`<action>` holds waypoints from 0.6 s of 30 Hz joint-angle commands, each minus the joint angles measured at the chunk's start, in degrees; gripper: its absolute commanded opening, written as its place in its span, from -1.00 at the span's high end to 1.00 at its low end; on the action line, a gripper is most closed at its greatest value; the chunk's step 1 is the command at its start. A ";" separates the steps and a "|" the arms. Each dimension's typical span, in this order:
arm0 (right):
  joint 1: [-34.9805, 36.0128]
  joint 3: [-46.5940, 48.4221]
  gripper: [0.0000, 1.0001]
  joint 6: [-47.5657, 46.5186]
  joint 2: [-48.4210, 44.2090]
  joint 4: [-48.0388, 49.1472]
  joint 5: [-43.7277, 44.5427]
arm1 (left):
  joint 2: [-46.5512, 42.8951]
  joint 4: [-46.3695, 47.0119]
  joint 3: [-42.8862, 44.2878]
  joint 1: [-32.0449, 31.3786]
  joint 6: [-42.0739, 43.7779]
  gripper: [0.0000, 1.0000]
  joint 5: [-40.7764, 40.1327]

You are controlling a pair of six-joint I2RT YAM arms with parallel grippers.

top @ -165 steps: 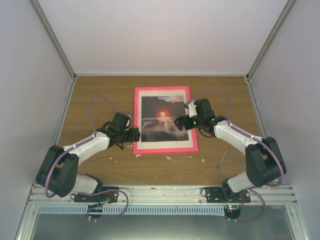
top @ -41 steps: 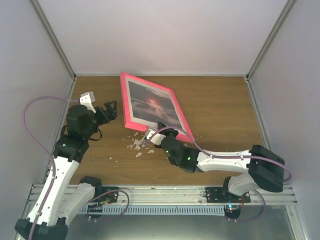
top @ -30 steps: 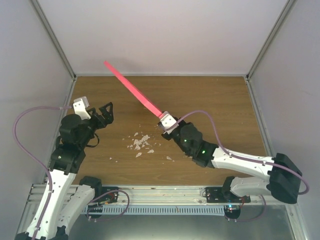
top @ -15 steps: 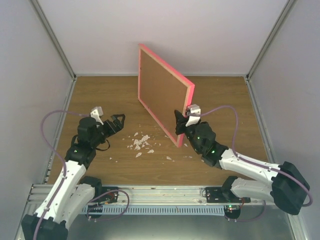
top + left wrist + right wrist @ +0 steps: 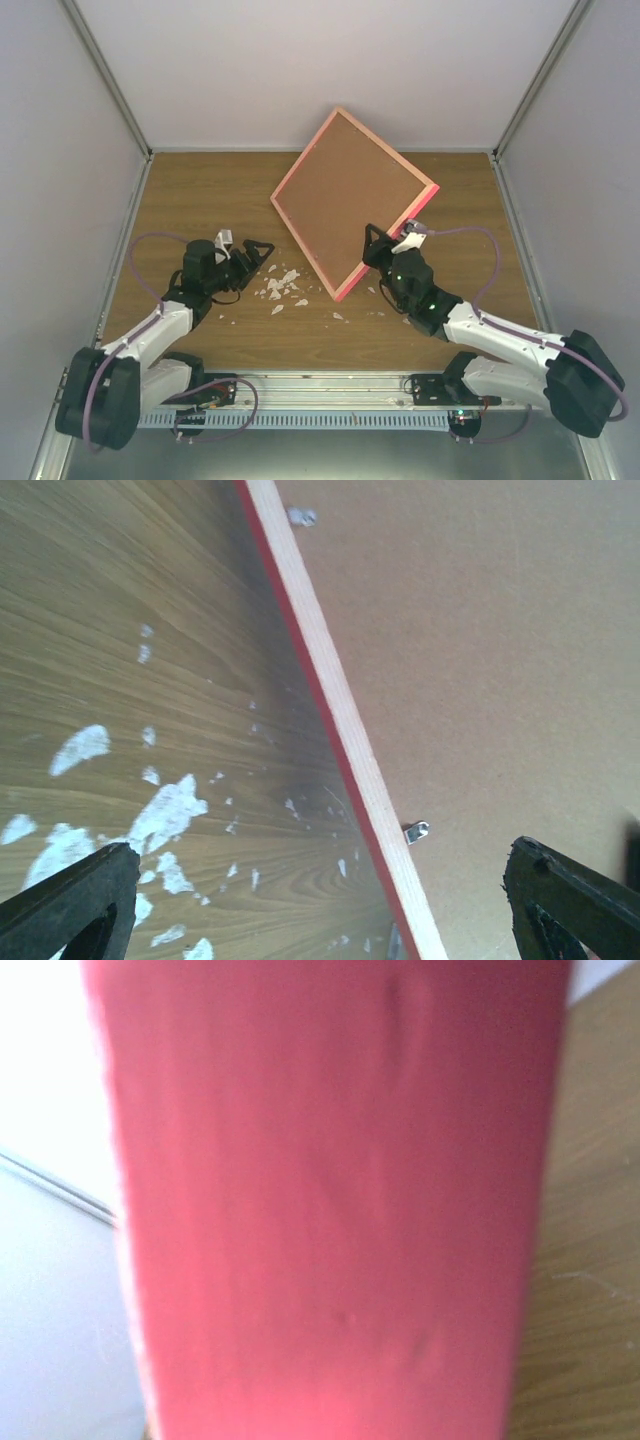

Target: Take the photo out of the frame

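A brown wood-grain table top fills the floor of a plain enclosure. A white back wall rises at the far side, with pale grey-white walls at the left and the right. Thin metal posts run up the far corners. A slotted aluminium rail borders the near edge. Small white flakes lie scattered on the wood left of centre. The light is soft and even.

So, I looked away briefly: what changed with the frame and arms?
The right gripper took hold of the frame, raised it from flat on the table and turned it over; its brown back faces the camera. The left gripper drew away, then returned near its lower edge, open. The white flakes stayed put this last second.
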 commanded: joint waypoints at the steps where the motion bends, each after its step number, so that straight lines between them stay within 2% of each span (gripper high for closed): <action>1: 0.00 1.16 0.99 12.28 0.14 0.12 -0.27 | 6.08 13.89 -0.48 -2.70 -4.62 -0.98 3.92; 4: -0.09 1.25 0.99 17.30 2.02 -2.32 -1.06 | 11.75 18.14 0.41 -3.97 -5.98 -0.96 5.14; 10: -0.09 0.56 0.99 21.87 4.83 -2.76 -3.26 | 23.08 30.50 0.83 -4.47 -10.95 -0.78 10.27; 14: -0.18 0.39 0.99 22.53 4.87 -3.92 -3.20 | 26.86 36.84 -0.10 -4.63 -14.12 -0.68 11.05; 18: -0.15 -0.40 0.99 23.90 4.96 -3.62 -3.89 | 29.23 38.76 0.69 -5.00 -15.00 -0.54 11.72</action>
